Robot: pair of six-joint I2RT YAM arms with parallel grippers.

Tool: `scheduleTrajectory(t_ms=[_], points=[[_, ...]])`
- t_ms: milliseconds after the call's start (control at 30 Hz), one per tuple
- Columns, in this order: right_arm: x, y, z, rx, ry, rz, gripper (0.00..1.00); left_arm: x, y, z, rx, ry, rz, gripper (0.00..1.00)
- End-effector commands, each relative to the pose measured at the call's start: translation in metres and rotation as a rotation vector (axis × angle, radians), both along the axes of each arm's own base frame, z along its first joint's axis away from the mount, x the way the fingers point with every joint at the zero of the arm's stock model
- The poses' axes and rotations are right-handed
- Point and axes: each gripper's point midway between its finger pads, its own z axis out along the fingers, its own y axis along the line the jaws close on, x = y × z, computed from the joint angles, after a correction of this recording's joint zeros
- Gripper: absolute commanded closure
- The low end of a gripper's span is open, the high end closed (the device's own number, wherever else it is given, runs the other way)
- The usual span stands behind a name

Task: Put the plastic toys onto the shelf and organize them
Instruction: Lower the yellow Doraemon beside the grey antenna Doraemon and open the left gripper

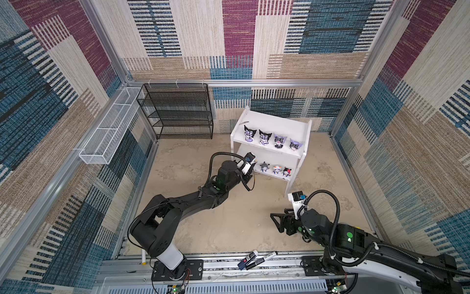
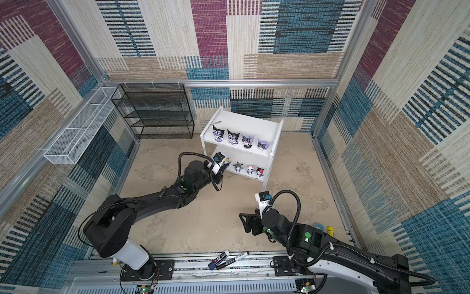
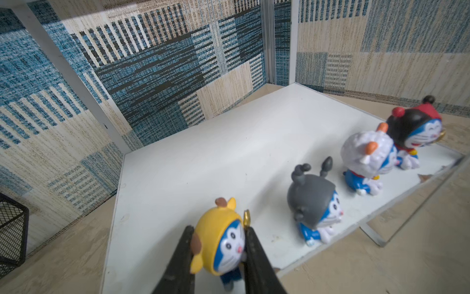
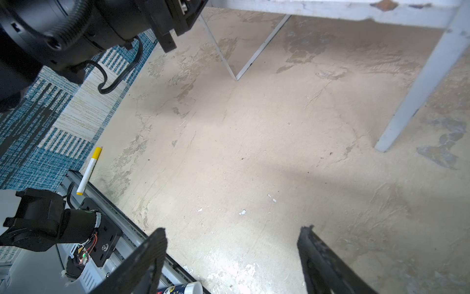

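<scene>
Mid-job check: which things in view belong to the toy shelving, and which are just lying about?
Part of the job:
- white shelf
- four hooded toys on its upper board
- three small toys on its lower board
- yellow-hat toy, held in the left gripper

Just lying about:
- black wire rack
- white wire basket
- marker pens
- yellow-capped pen

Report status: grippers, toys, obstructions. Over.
Left gripper shut on yellow-hat figurine at lower tier of white shelf. Right gripper open over floor. Seven others shelved: four hooded figurines top, three hatted figurines below. Landing spot unobstructed.
</scene>
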Motion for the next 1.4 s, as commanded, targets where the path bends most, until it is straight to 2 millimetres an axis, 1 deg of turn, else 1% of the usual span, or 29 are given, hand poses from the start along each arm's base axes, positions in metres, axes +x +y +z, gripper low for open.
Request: scheduleTrajectory(t_ms=[0, 233, 700, 933, 1200, 1367], points=[[0.003, -0.002, 0.005, 0.015, -0.014, -0.024, 0.17, 0.002, -0.005, 0.018, -0.048, -0.056, -0.022, 0.75], [0.000, 0.001, 0.015, 0.041, -0.042, 0.013, 0.16, 0.001, -0.003, 0.011, -0.046, -0.052, -0.018, 0.74], [-0.002, 0.003, 0.015, 0.046, -0.043, 0.033, 0.15, 0.007, -0.002, 0.001, -0.052, -0.036, -0.006, 0.71], [-0.001, 0.004, 0.015, 0.041, -0.045, 0.031, 0.14, 0.006, 0.001, 0.006, -0.069, -0.042, 0.002, 0.65], [0.001, 0.005, 0.016, 0.026, -0.053, 0.031, 0.13, 0.004, 0.003, 0.007, -0.078, -0.040, 0.005, 0.63], [0.002, 0.004, 0.017, 0.019, -0.058, 0.025, 0.12, 0.003, 0.005, 0.009, -0.084, -0.044, 0.010, 0.56]])
